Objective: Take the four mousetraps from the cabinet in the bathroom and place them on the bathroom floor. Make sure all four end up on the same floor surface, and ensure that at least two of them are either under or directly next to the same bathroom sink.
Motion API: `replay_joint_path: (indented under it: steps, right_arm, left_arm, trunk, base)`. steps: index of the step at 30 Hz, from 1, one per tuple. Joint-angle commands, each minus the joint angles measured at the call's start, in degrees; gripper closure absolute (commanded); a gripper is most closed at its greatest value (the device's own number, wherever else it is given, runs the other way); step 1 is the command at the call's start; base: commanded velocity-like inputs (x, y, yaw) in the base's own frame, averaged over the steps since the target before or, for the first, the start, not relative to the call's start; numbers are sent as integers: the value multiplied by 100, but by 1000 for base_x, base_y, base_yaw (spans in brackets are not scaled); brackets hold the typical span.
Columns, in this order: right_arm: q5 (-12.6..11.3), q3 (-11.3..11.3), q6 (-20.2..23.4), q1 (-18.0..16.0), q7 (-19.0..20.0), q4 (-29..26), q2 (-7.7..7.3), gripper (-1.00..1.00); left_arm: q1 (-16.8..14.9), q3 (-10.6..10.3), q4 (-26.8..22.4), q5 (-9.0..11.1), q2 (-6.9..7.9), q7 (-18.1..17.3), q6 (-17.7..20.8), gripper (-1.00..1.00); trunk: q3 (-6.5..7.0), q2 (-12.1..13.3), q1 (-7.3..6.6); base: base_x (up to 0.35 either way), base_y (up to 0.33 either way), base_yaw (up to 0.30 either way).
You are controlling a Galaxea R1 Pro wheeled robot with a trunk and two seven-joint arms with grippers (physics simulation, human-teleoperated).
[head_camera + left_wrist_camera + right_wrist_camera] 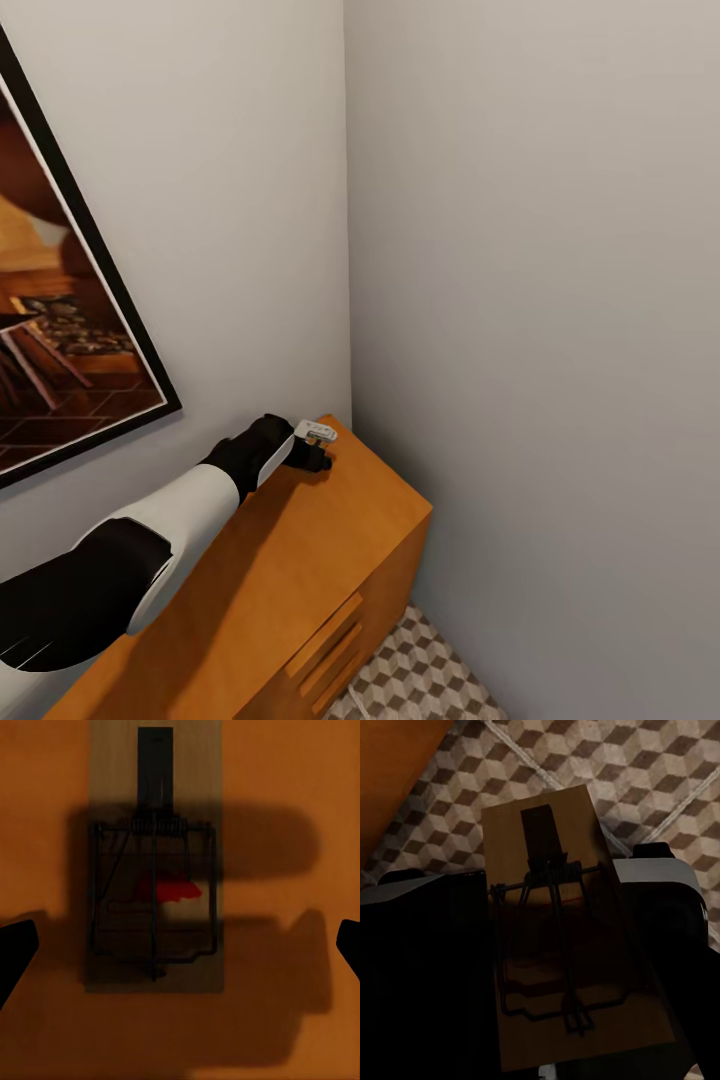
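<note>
Mousetrap (155, 862) lies flat on the orange-brown cabinet (270, 590) top, at its far corner by the wall, directly under the left gripper (180, 945), whose jaws stand wide on either side without touching it. Right gripper (551, 967) clamps a 2nd mousetrap (570, 945) between its fingers, above the cube-patterned bathroom floor (660, 772) beside the cabinet.

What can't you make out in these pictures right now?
- Left gripper: in the head view too small to read; in the left wrist view its fingertips are cut off by the edges.
- Mousetrap on the cabinet: hidden under the gripper in the head view.
- Right gripper's pads: dark beside the held mousetrap.
- Remaining mousetraps: whereabouts unknown.
</note>
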Motion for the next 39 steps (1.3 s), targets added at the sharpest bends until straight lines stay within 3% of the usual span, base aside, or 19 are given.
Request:
replay_joint_path:
  steps: [1, 39]
  right_arm:
    - [-61, 41, -27, -6, 21, 10, 0, 100]
    - [-62, 41, -27, -6, 21, 11, 0, 100]
  left_arm:
    - [-7, -47, -4, 57, 5, 11, 22, -100]
    - [-7, -47, 4, 57, 5, 11, 22, -100]
  trunk:
    - [-11, -11, 3]
    - [-237, -11, 3]
  base:
    - [0, 0, 0]
    - [0, 0, 0]
